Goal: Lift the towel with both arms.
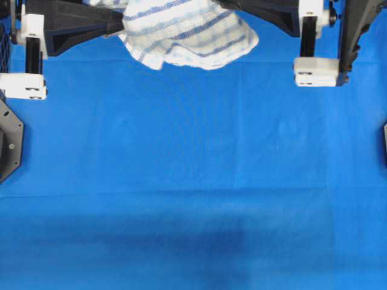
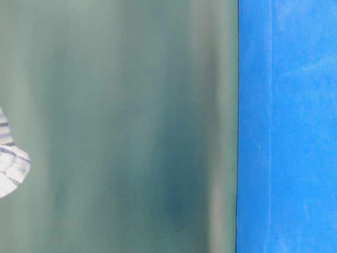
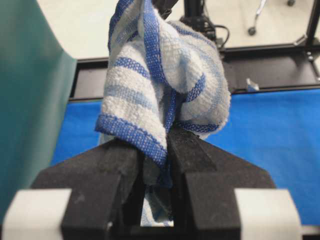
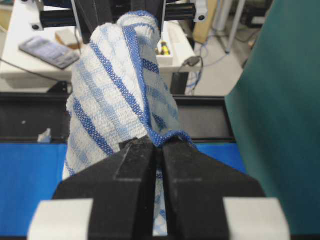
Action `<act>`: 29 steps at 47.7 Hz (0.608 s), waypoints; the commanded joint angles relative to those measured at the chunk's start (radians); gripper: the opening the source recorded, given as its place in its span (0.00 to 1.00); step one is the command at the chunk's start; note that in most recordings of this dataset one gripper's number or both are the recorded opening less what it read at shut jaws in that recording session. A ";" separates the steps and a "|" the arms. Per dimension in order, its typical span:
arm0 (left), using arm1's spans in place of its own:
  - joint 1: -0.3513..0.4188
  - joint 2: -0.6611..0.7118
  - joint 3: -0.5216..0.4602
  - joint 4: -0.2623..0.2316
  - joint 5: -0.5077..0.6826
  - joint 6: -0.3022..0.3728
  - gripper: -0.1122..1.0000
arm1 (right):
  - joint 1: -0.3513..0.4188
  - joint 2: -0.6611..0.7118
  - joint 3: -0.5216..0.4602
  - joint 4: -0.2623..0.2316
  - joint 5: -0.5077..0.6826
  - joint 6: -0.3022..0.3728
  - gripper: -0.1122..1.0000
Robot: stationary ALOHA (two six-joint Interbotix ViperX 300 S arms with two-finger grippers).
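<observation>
A white towel point(image 1: 187, 33) with blue stripes hangs bunched above the blue table, at the top of the overhead view between my two arms. In the left wrist view the left gripper point(image 3: 167, 137) has a fold of the towel point(image 3: 150, 85) pinched between its black wedge fingers. The right gripper point(image 4: 158, 145) is shut on the blue hem of the towel point(image 4: 115, 100), which rises in front of it. From overhead, the left gripper point(image 1: 123, 27) meets the cloth from the left and the right gripper point(image 1: 222, 5) from the right. A corner of the towel point(image 2: 10, 163) shows in the table-level view.
The blue cloth-covered table point(image 1: 193, 181) stretches below the arms. A black mount plate point(image 1: 9, 145) sits at its left edge. A green backdrop point(image 2: 131, 126) stands beside the table, and a black frame rail point(image 3: 280, 70) borders the far side.
</observation>
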 commanded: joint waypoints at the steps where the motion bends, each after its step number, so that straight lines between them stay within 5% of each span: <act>1: 0.003 -0.009 -0.015 0.002 -0.012 -0.012 0.22 | 0.002 -0.009 -0.028 0.002 -0.006 0.005 0.13; 5: 0.003 -0.011 -0.012 0.002 -0.017 -0.018 0.43 | 0.002 -0.006 -0.028 0.002 -0.002 0.008 0.17; 11: 0.003 -0.020 0.000 -0.002 -0.031 -0.034 0.78 | 0.002 0.002 -0.026 -0.003 0.020 0.005 0.53; 15: 0.003 -0.032 0.011 0.000 -0.037 -0.040 0.92 | 0.002 0.003 -0.026 -0.005 0.031 0.005 0.70; 29: 0.003 -0.054 0.067 -0.002 -0.040 -0.044 0.93 | 0.002 0.003 -0.015 -0.005 0.049 0.012 0.69</act>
